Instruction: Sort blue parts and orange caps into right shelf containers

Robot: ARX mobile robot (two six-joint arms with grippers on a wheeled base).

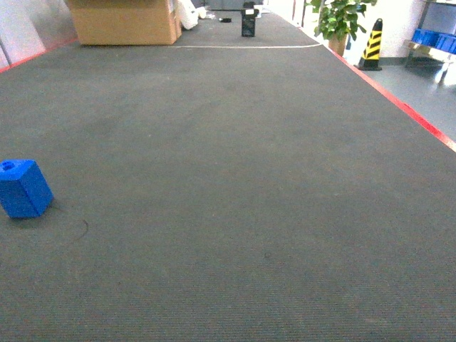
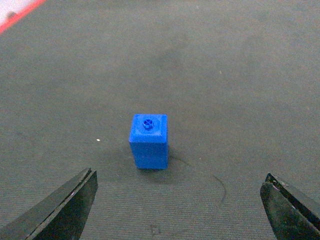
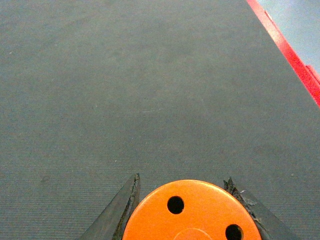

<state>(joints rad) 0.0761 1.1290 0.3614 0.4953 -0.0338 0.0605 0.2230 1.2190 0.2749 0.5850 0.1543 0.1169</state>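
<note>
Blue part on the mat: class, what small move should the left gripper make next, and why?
Probably ease the left gripper forward and down over the blue part. It is open, the part stands upright on the mat ahead of its fingertips, untouched, while the right gripper already holds an orange cap.

On my left a blue part [image 1: 23, 188] stands upright on the mat [image 1: 235, 178], ahead of my left gripper [image 2: 177, 210], between its spread fingers. My right gripper [image 3: 182, 210] pinches an orange cap [image 3: 192, 212]. Far behind: cardboard box [image 1: 125, 21] left, plant [image 1: 342, 18] and cone [image 1: 370, 44] right.
</note>
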